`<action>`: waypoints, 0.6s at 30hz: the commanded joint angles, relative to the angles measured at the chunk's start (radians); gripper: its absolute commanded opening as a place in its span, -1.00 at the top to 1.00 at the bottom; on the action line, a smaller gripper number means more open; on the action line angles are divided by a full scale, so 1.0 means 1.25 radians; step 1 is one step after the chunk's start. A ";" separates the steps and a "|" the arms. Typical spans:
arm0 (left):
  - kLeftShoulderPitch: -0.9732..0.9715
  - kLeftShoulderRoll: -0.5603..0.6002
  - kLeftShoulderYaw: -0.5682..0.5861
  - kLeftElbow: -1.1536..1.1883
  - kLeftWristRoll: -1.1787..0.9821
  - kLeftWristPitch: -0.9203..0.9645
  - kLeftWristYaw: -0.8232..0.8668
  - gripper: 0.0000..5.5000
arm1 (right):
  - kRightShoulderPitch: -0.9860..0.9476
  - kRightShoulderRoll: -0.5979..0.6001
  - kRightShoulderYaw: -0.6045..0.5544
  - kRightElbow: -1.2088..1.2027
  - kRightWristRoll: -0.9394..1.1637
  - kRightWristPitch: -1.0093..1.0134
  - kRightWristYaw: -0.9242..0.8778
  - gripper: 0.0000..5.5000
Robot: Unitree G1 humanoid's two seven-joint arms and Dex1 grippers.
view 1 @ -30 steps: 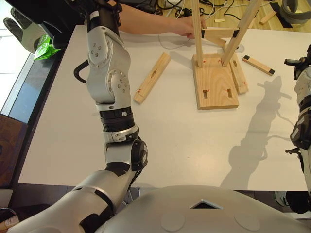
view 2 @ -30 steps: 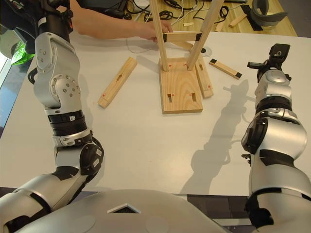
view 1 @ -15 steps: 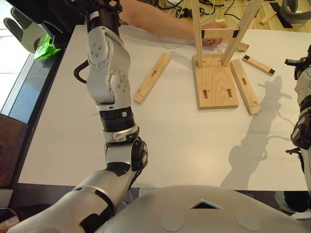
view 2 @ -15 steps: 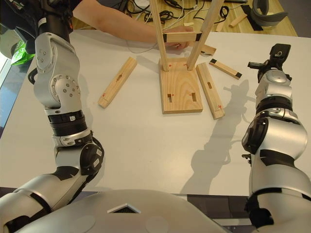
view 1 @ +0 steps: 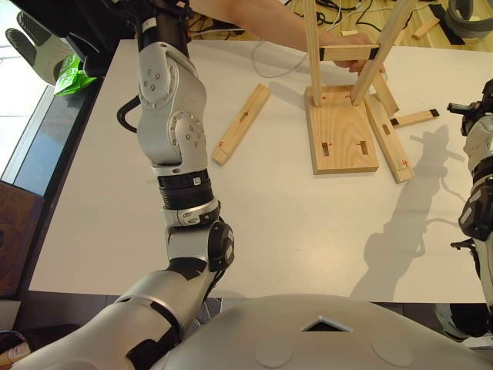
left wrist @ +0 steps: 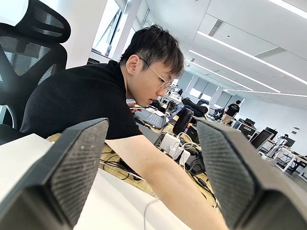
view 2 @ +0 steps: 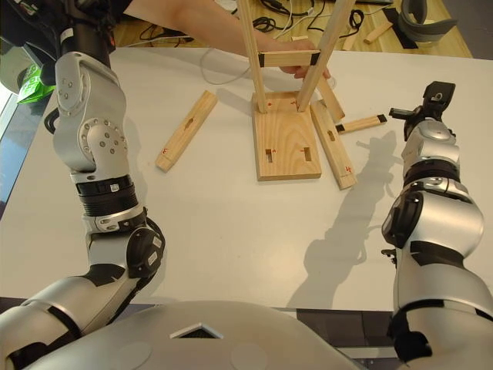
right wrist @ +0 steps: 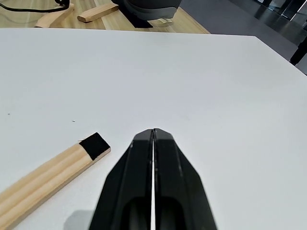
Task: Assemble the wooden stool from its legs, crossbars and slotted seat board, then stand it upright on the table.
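Note:
The slotted seat board (view 1: 343, 150) lies flat at the far middle of the table. Two legs (view 1: 313, 46) (view 1: 381, 48) stand up from it, joined by a black-ended crossbar (view 1: 348, 53). A person's hand (view 2: 299, 69) holds a loose piece of wood behind that crossbar. One loose leg (view 1: 241, 123) lies to the board's left, another (view 1: 389, 142) along its right edge. A short black-tipped crossbar (view 1: 414, 118) lies further right, close in front of my right gripper (right wrist: 153, 132), which is shut and empty. My left gripper (left wrist: 153, 158) is open, raised at the table's far left.
The white table (view 1: 293, 223) has free room in front of the seat board. A green object (view 1: 73, 73) sits off the far left corner. Cables (view 1: 269, 9) and wood scraps (view 1: 424, 29) lie on a wooden table beyond the white one.
The person's hand pulled the right leg out from the board, then swung the short crossbar round toward it. My right wrist shifted slightly. The left arm has kept still.

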 commanded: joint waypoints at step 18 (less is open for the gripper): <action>-0.004 0.008 -0.009 0.001 0.005 0.022 -0.003 -0.23 | -0.120 0.069 -0.094 -0.004 0.117 0.089 0.085 0.47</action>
